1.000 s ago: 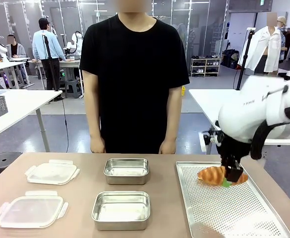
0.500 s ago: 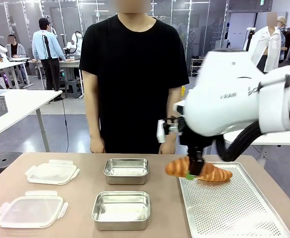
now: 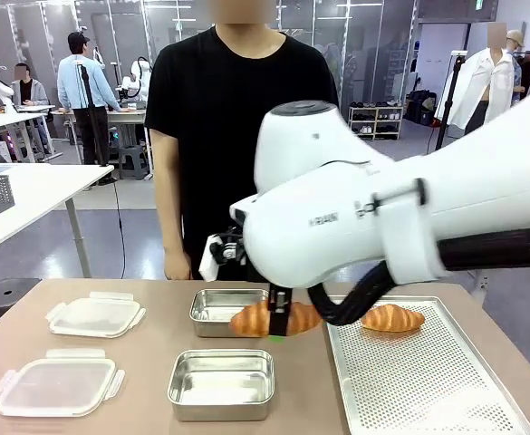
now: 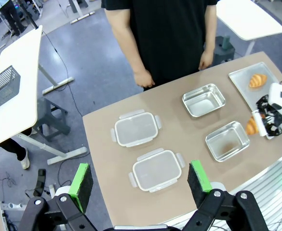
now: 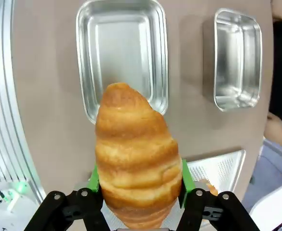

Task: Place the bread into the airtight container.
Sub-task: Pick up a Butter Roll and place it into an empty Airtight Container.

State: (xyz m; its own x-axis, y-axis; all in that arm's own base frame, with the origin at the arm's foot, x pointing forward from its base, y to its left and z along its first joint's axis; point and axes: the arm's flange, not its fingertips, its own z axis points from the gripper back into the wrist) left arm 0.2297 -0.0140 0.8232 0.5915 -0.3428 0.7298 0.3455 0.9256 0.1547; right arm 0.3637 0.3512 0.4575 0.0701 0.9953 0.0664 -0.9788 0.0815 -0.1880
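Holding croissant [image 3: 251, 320] across its middle in right jaws so both ends balance, above desk [image 3: 147, 362] close to far steel container [image 3: 219, 306] and near steel container [image 3: 221, 382]; either looks reachable. Second croissant [image 3: 391, 318] lies on perforated tray [image 3: 428, 381]. Left jaws wide, empty, parked high, clear of path.

The bread [image 5: 136, 159] is golden-brown with darker baked bands, like the second croissant [image 3: 391, 318]. The tray [image 3: 428, 381] at the right edge of the tan table [image 3: 147, 362] is silver, speckled with fine holes. The near container [image 3: 221, 384] and far container [image 3: 231, 313] gleam steel-grey. The near lid [image 3: 56, 385] and far lid [image 3: 95, 316] are milky white. The right gripper [image 3: 278, 326] is black, its pads [image 5: 187, 182] green.
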